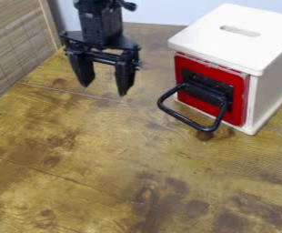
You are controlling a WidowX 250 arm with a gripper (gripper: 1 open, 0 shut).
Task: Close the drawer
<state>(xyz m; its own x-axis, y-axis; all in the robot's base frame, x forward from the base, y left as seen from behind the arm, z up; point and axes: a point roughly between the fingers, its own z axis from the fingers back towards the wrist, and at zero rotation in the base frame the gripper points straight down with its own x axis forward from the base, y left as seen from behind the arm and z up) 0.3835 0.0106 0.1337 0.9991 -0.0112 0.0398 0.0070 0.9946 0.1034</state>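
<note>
Beside the handle [195,119], hand open [104,80]

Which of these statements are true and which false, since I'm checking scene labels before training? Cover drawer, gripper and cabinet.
1. The drawer has a red front. True.
2. The gripper is clamped on the handle. False: it is open and apart from the handle.
3. The cabinet is white. True.
4. The handle is a small round knob. False: it is a large black loop.
5. The gripper's two fingers point downward. True.
</note>
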